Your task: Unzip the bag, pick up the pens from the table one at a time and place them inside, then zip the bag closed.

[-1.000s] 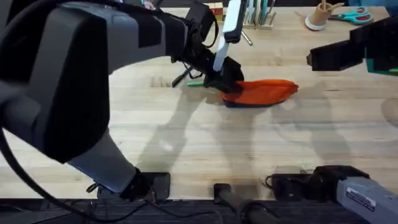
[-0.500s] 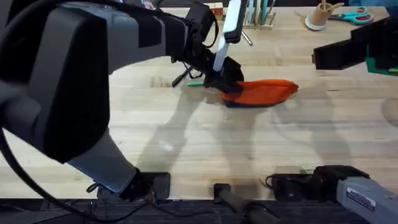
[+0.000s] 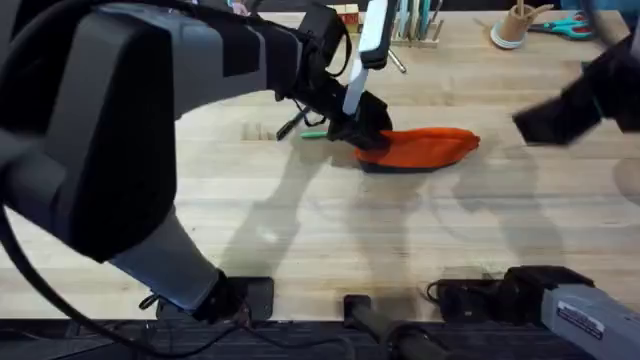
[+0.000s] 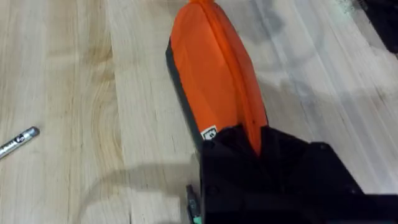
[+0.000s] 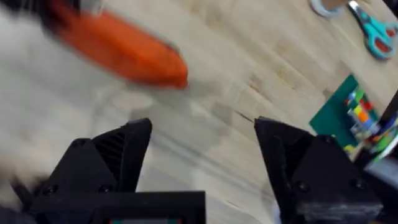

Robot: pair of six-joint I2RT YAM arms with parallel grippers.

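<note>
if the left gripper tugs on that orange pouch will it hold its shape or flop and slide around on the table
The orange pouch looks like soft fabric, so it would probably sag and crease rather than hold its shape. It lies flat and looks slim, likely light, so a tug from the left gripper at its end may drag it across the smooth wooden table unless the open right gripper steadies it.

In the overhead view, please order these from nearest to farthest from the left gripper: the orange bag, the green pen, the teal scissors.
1. The bag, under the left gripper at its near end.
2. The green pen, just beside it on the table.
3. The scissors, far back right.
</note>
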